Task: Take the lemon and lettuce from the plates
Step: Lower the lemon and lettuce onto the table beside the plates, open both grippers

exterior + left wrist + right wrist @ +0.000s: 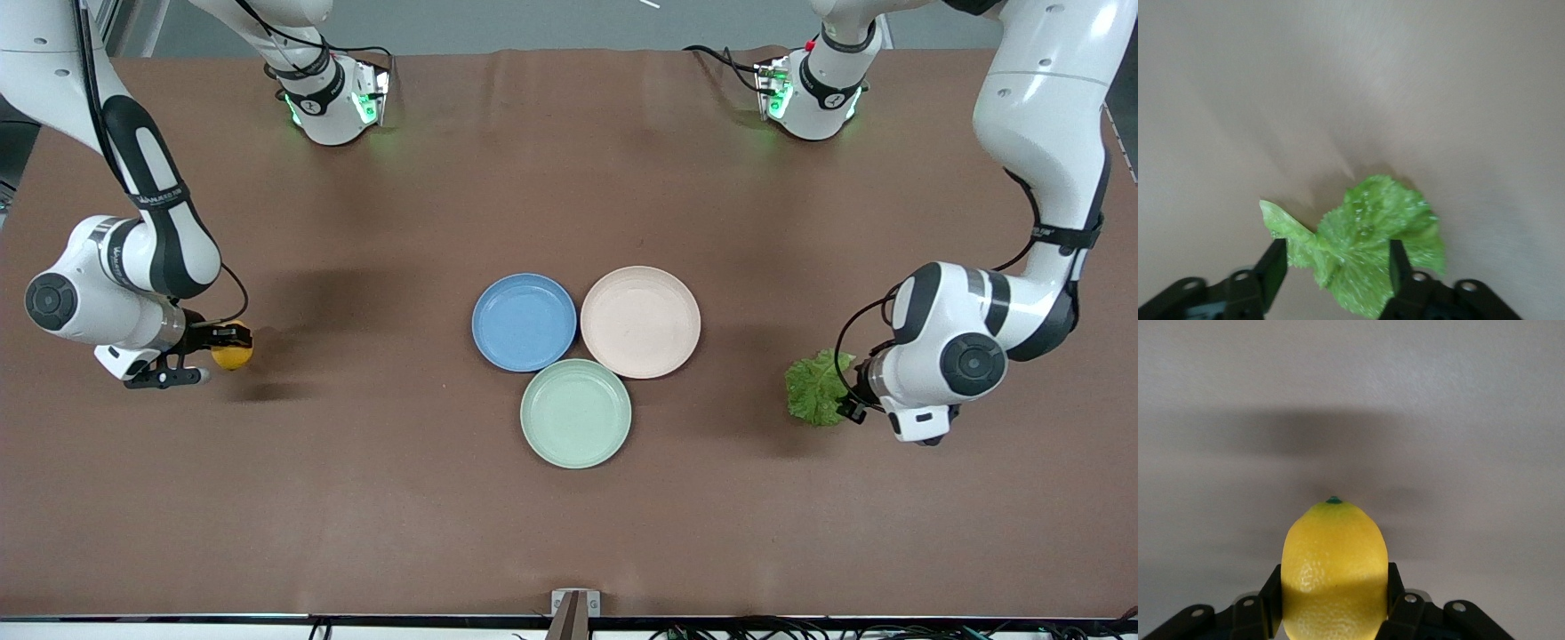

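Observation:
The lemon (233, 356) is small, oval and yellow. My right gripper (222, 356) is shut on it and holds it low over the bare table, toward the right arm's end. In the right wrist view the lemon (1335, 573) fills the gap of the gripper (1335, 587). The lettuce (816, 388) is a crinkled green leaf. My left gripper (849, 396) is letting go of it over the table toward the left arm's end. The leaf (1365, 247) is spread out below the open gripper (1335, 257). The blue plate (524, 322) and the beige-pink plate (640, 321) lie empty mid-table.
A mint-green plate (576, 412), also empty, lies nearer the front camera and touches the other two. The brown table cloth (356, 498) is bare around both grippers. The arm bases (333, 98) stand at the table's edge farthest from the front camera.

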